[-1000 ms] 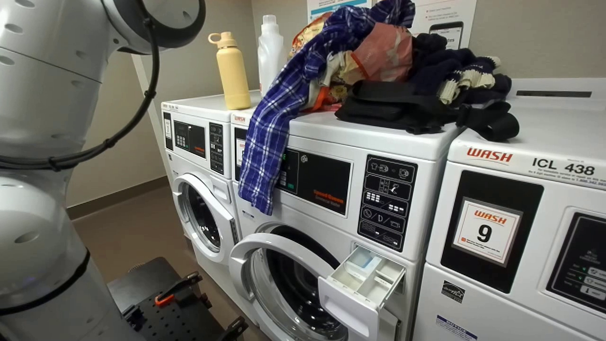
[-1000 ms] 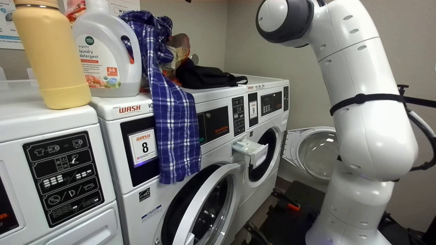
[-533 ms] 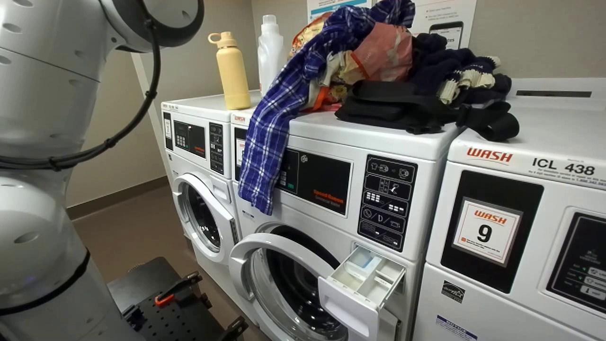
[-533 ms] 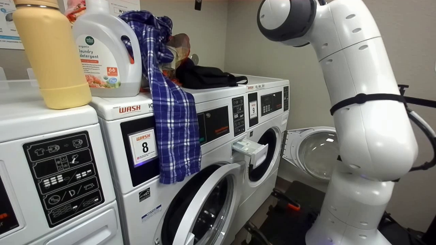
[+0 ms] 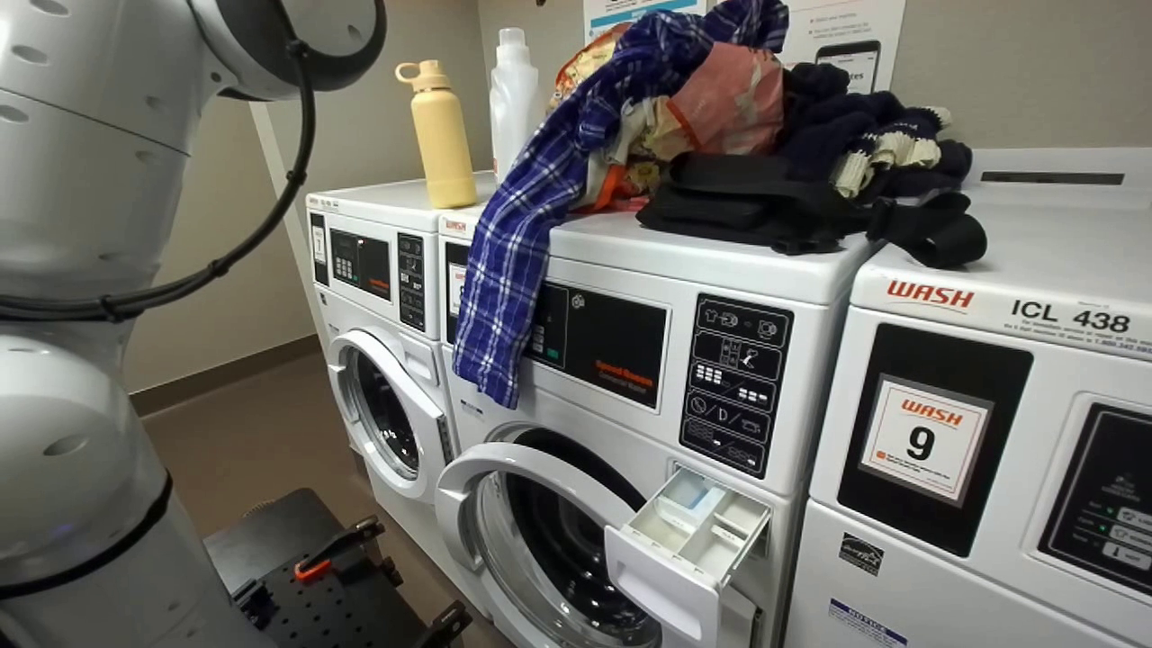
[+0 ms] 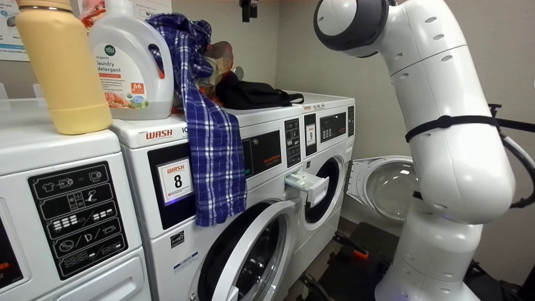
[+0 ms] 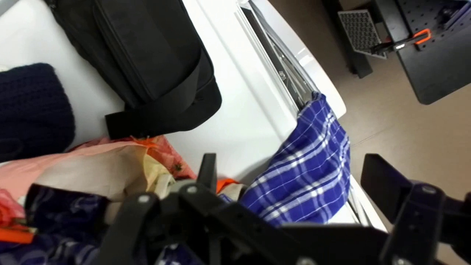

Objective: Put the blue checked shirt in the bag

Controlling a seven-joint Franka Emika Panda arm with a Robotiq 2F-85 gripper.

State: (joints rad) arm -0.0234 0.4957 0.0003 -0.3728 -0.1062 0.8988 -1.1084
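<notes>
Blue checked shirt [image 7: 303,175] apparently lies below the gripper [image 7: 289,171], 2 fingers [image 7: 382,187] parted.

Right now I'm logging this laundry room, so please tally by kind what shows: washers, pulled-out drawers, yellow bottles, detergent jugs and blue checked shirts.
Washers: 3
Pulled-out drawer: 1
Yellow bottle: 1
Detergent jug: 1
Blue checked shirt: 1
Total: 7

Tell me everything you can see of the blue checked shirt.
The blue checked shirt is limp, soft-looking cloth, deep blue with white plaid lines. Its upper part lies bunched over the pinkish patterned bag; one long strip, perhaps a sleeve, hangs down the front of washer 8, over part of its control panel, its lower end loose. The open gripper is above, not holding it.
</notes>
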